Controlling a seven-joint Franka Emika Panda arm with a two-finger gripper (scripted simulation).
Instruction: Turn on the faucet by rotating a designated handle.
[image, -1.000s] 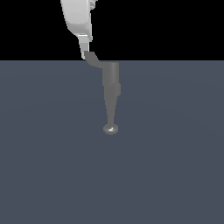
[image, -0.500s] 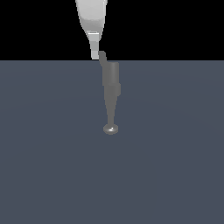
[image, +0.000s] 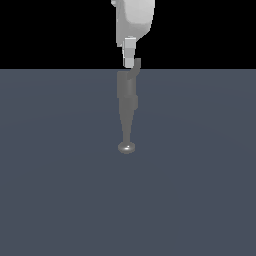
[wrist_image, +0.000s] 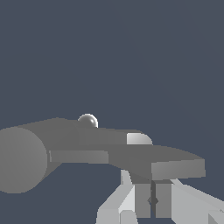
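The grey faucet (image: 127, 95) stands on the floor in the middle of the exterior view, and its long spout ends in a shiny round tip (image: 127, 148). The thin handle (image: 136, 66) juts up from the body toward the exterior view's right. My white gripper (image: 129, 62) hangs from above with its fingertips right against the handle, on the side toward the exterior view's left. In the wrist view the cylindrical body (wrist_image: 22, 159) and the flat handle (wrist_image: 170, 165) lie just beyond my gripper (wrist_image: 153, 200). Its fingers are pressed together and hold nothing.
A flat dark blue-grey floor (image: 200, 175) spreads all around the faucet. The background above it is black. No other object shows.
My gripper has moved toward the exterior view's right. The handle has swung with it from the left side of the body to the right side.
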